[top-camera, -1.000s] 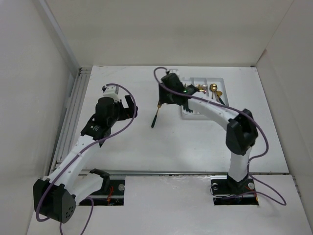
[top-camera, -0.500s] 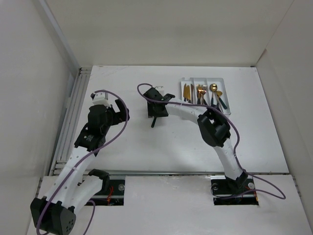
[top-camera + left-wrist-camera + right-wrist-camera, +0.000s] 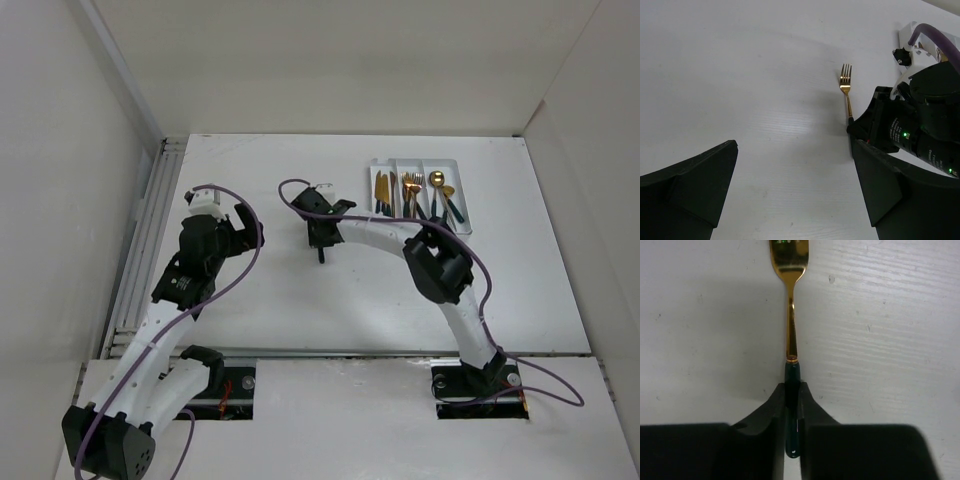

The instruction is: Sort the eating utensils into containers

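Gold fork (image 3: 790,325) with a dark green handle lies on the white table (image 3: 400,300), well left of the cutlery tray (image 3: 457,166). Its handle is pinched between the fingers of the right gripper (image 3: 792,400). Farther left of the tray, the left gripper (image 3: 795,150) hangs spread wide, holding nothing, while other utensils (image 3: 412,190) lie in the tray's three compartments.

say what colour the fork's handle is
Dark green; the fork, held by the right gripper, shows best in the right wrist view.
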